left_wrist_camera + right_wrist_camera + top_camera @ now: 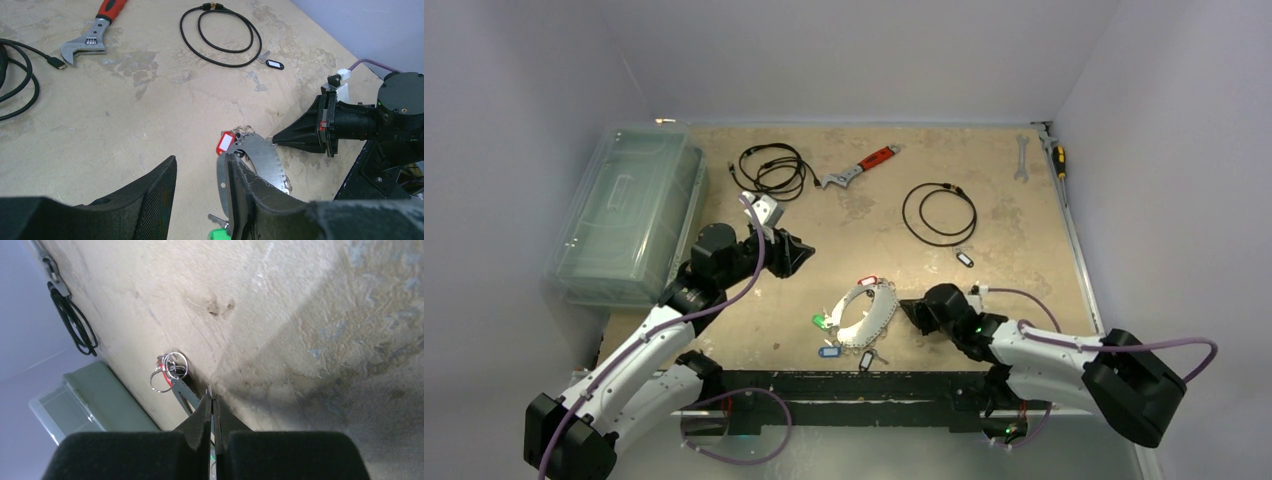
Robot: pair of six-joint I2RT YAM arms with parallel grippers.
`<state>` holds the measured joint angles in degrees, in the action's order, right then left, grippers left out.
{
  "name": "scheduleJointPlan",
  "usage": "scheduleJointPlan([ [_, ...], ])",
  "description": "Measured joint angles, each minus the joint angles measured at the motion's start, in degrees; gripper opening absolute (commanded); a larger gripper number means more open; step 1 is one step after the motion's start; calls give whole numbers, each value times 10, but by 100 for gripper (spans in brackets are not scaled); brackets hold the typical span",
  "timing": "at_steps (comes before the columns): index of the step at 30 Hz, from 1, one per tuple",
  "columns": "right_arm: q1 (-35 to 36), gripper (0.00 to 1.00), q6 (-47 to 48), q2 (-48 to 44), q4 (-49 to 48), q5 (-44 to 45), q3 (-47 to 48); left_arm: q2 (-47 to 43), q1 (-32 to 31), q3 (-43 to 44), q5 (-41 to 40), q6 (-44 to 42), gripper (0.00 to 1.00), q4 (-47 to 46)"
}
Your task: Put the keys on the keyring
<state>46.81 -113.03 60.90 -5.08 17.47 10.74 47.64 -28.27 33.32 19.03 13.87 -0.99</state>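
Ring-holding step: right gripper [212, 399] pinches the keyring [260, 155] edge at its tips. Left gripper [200, 165] hovers spread (empty); next it likely fetches 2 keys [828, 351] below it.

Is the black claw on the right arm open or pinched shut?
Shut: the right gripper has its black fingers pressed together on the thin edge of the large grey metal keyring.
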Motion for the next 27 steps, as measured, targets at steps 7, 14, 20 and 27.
scheduleJointPlan([
  [7,0,0,75,-68,67,41,17,0,0,0,0,0,39,0],
  [14,0,0,177,-92,85,59,54,0,0,0,0,0,38,0],
  [20,0,0,291,-108,85,60,88,0,0,0,0,0,38,0],
  [27,0,0,446,-136,70,55,144,0,0,0,0,0,38,0],
])
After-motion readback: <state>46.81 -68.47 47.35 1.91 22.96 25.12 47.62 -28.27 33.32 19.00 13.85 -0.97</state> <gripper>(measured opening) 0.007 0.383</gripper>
